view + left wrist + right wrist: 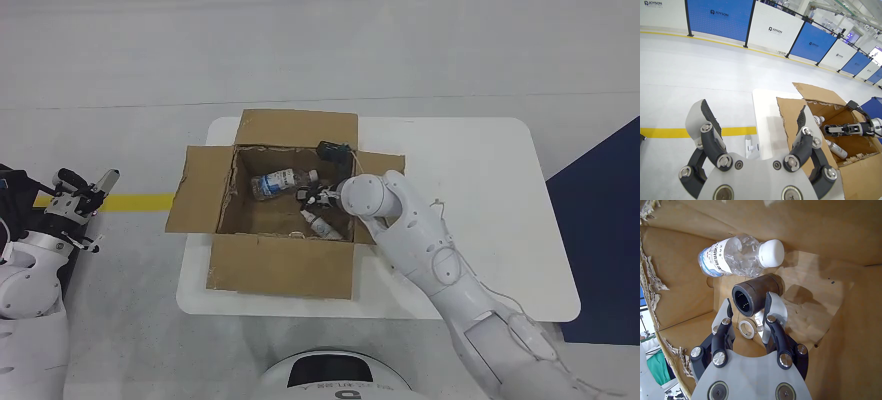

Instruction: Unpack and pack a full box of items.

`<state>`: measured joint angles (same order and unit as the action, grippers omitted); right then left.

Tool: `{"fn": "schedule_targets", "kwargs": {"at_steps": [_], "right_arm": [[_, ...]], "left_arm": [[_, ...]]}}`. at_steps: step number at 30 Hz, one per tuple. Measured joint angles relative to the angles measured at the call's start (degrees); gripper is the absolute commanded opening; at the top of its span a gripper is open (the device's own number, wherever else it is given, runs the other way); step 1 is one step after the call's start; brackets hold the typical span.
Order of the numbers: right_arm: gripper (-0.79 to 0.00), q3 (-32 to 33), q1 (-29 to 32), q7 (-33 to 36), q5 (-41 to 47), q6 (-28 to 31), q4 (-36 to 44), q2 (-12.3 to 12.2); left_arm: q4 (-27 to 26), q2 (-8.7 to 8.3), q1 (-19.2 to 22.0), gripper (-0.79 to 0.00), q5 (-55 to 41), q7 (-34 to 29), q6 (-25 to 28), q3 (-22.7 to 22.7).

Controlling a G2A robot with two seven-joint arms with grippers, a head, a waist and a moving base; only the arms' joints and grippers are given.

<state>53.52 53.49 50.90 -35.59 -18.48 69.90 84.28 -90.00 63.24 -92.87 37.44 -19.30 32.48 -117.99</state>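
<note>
Dark and hollow, a metal cylinder [755, 291] sits between the closing jaws of the right gripper [748, 297], inside the brown cardboard box [829, 228]. Just beyond it a clear plastic water bottle [738, 258] with a white cap lies on its side on the box floor; a silver metal ring [747, 329] and a slim white bottle [837, 150] lie beneath the gripper. The box's flaps fold outward, its inner edges torn, and it stands on the left part of the white rounded table [480, 200]. The left gripper [753, 106] hangs off the table's left side over the pale grey floor [696, 66], jaws spread wide and holding nothing. A yellow line [738, 131] crosses the floor; blue and white partition panels [719, 17] ring the room.
</note>
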Motion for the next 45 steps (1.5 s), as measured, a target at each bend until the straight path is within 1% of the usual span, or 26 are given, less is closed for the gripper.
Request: {"fn": "schedule_targets", "kwargs": {"at_steps": [1, 2, 3, 7, 9, 12, 16, 19, 23, 26, 29, 33, 34, 35, 36, 40, 45], "right_arm": [[-0.474, 0.0, -0.1, 0.1, -0.1, -0.2, -0.2, 0.0], [-0.529, 0.1, -0.4, 0.3, -0.2, -0.5, -0.5, 0.0], [-0.542, 0.1, -0.7, 0.4, -0.2, -0.7, -0.8, 0.0], [-0.662, -0.2, -2.0, 0.9, -0.2, -1.5, -2.5, 0.2], [-0.690, -0.5, -2.6, 1.0, 0.0, -1.7, -3.4, 0.4], [-0.785, -0.9, -3.3, 1.0, 0.2, -1.9, -4.4, 0.6], [-0.785, -1.5, -3.8, 1.1, 0.6, -1.7, -4.9, 0.8], [-0.785, -1.8, -3.7, 1.3, 0.6, 0.3, -3.8, 0.8], [-0.785, -1.1, -1.4, 1.3, 0.8, 5.3, 1.3, 0.2], [-0.785, -0.1, 1.3, 1.1, -0.7, 7.6, 6.2, -0.6], [-0.785, 1.6, 4.3, 0.5, -3.0, 8.0, 10.8, -1.5], [-0.785, 3.0, 7.1, 0.2, -6.1, 8.6, 14.9, -2.5], [-0.619, 3.1, 7.3, -0.2, -7.1, 9.4, 15.7, -2.6], [-0.240, 3.1, 7.7, -0.9, -8.3, 10.7, 16.6, -2.8], [0.000, 3.1, 7.9, -1.7, -9.0, 11.7, 17.2, -2.9], [0.000, 3.0, 8.7, -5.9, -10.9, 17.4, 19.7, -3.2], [0.000, 3.0, 8.7, -5.6, -10.8, 16.7, 19.6, -3.2]], "left_arm": [[0.0, 0.00, 0.0, 0.000, 0.0, 0.0, 0.0, 0.0], [0.0, 0.00, 0.0, 0.000, 0.0, 0.0, 0.0, 0.0], [0.0, 0.00, 0.0, 0.000, 0.0, 0.0, 0.0, 0.0], [0.0, 0.00, 0.0, 0.000, 0.0, 0.0, 0.0, 0.0], [0.0, 0.00, 0.0, 0.000, 0.0, 0.0, 0.0, 0.0], [0.0, 0.00, 0.0, 0.000, 0.0, 0.0, 0.0, 0.0], [0.0, 0.00, 0.0, 0.000, 0.0, 0.0, 0.0, 0.0], [0.0, 0.00, 0.0, 0.000, 0.0, 0.0, 0.0, 0.0], [0.0, 0.00, 0.0, 0.000, 0.0, 0.0, 0.0, 0.0], [0.0, 0.00, 0.0, 0.000, 0.0, 0.0, 0.0, 0.0], [0.0, 0.00, 0.0, 0.000, 0.0, 0.0, 0.0, 0.0], [0.0, 0.00, 0.0, 0.000, 0.0, 0.0, 0.0, 0.0], [0.0, 0.00, 0.0, 0.000, 0.0, 0.0, 0.0, 0.0], [0.0, 0.00, 0.0, 0.000, 0.0, 0.0, 0.0, 0.0], [0.0, 0.00, 0.0, 0.000, 0.0, 0.0, 0.0, 0.0], [0.0, 0.00, 0.0, 0.000, 0.0, 0.0, 0.0, 0.0], [0.0, 0.00, 0.0, 0.000, 0.0, 0.0, 0.0, 0.0]]}}
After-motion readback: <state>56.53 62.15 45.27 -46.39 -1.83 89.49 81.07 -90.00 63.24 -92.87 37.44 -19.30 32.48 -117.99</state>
